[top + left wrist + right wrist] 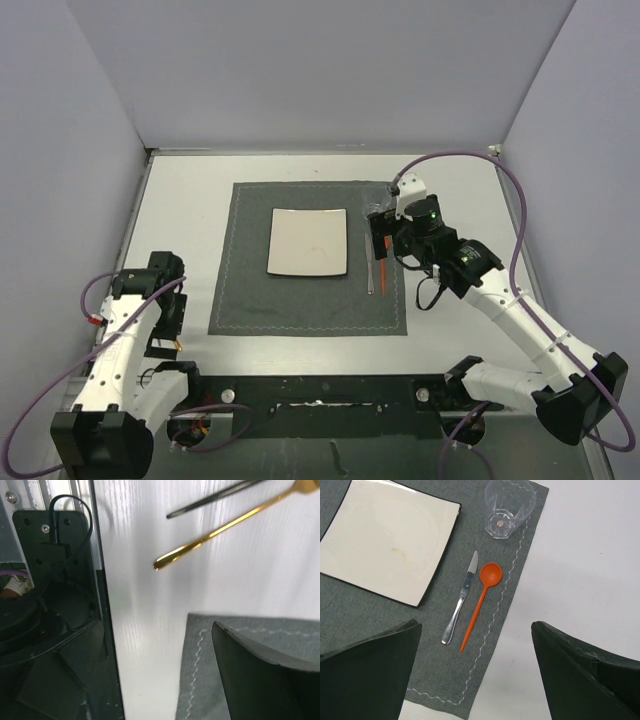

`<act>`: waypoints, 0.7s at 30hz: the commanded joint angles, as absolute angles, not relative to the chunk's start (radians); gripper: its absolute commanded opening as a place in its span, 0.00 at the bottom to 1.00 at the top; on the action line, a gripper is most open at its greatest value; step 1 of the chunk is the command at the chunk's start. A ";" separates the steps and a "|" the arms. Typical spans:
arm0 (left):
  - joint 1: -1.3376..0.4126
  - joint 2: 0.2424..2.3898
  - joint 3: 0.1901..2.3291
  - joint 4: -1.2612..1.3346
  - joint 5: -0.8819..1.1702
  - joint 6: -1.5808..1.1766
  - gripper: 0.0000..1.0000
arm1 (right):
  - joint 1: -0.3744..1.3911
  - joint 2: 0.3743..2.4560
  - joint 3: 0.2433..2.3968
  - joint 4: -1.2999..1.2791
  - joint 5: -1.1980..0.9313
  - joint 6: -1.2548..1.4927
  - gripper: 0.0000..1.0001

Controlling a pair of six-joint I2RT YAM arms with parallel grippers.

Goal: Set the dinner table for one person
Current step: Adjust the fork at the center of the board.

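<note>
The white dinner table carries a dark grey placemat with a square white plate in its middle. To the plate's right lie a silver knife and an orange spoon, with a clear glass beyond them. My right gripper hovers open over the knife and spoon, holding nothing. My left gripper is open and empty near the placemat's corner, by the table's front rail. A gold utensil handle and a dark one lie on the table ahead of it.
The black front rail and both arm bases run along the near edge. Grey walls close in the table on the left, back and right. A black bracket with a cable sits left of my left gripper.
</note>
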State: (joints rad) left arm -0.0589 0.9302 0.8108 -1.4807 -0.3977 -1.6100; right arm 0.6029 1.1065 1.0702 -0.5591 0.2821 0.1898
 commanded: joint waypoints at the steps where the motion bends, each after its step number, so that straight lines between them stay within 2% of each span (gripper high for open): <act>1: 0.126 0.940 0.765 -1.306 -0.412 -1.523 0.89 | 0.611 1.088 1.116 -0.565 0.317 0.177 0.98; 6: 0.359 1.003 0.729 -1.170 -0.329 -1.384 0.87 | 0.610 1.082 1.106 -0.581 0.317 0.181 0.98; 13: 0.461 1.113 0.762 -1.068 -0.327 -1.353 0.87 | 0.621 1.101 1.109 -0.586 0.322 0.181 0.98; 21: 0.539 1.098 0.711 -0.941 -0.286 -1.326 0.87 | 0.599 1.146 1.158 -0.678 0.295 0.202 0.98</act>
State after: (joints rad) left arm 0.5247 1.1210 0.7197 -1.0389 -0.2970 -1.3495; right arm 0.6155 1.1160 1.0817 -0.6342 0.2970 0.1921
